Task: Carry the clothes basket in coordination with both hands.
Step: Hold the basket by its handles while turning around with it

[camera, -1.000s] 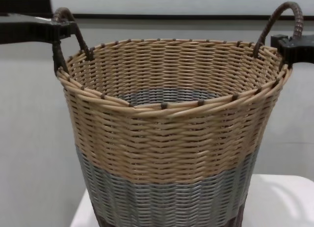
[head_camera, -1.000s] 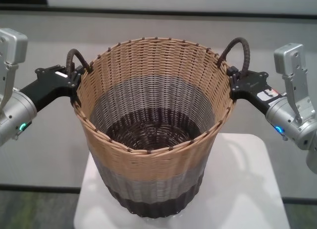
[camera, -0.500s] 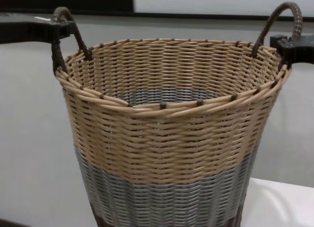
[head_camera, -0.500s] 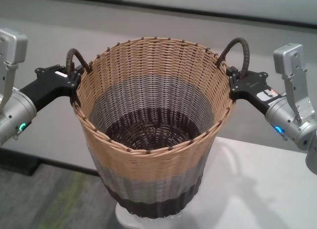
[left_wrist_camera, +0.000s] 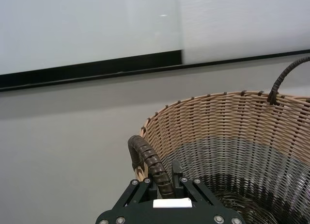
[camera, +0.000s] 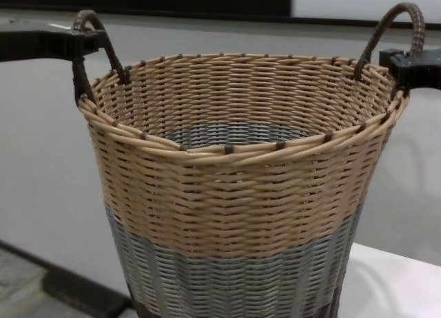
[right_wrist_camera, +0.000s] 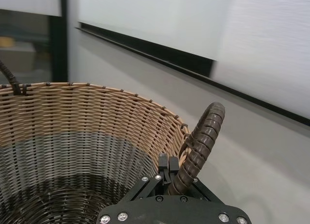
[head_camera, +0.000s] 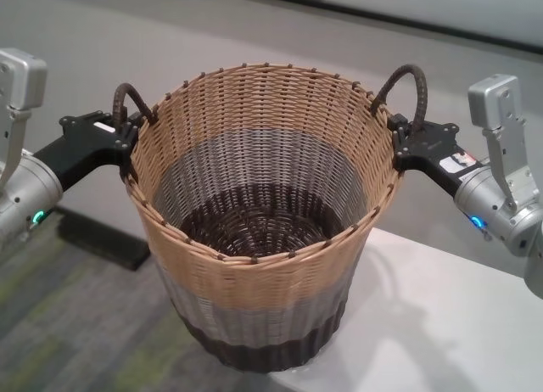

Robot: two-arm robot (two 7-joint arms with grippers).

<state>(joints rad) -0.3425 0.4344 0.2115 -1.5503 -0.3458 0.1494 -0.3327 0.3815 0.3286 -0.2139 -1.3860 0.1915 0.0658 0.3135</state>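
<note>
The clothes basket [head_camera: 263, 231] hangs between my two arms: tan upper band, grey lower band, dark base, empty inside. My left gripper [head_camera: 127, 139] is shut on the left loop handle [head_camera: 129, 99]. My right gripper [head_camera: 402, 142] is shut on the right loop handle [head_camera: 409, 82]. The left wrist view shows the handle [left_wrist_camera: 149, 162] pinched in the left gripper [left_wrist_camera: 164, 185]. The right wrist view shows the other handle [right_wrist_camera: 201, 141] in the right gripper [right_wrist_camera: 173, 179]. The chest view shows the basket [camera: 234, 194] held level.
A white table [head_camera: 450, 324] lies at the lower right, its left edge under the basket's base. Grey-green carpet [head_camera: 59, 324] and a dark baseboard [head_camera: 97, 239] lie at the lower left. A grey wall [head_camera: 280, 36] stands behind.
The basket and both grippers stay fixed in view while the surroundings slide right: the table has moved from under the basket to the lower right, and carpet now shows at the left.
</note>
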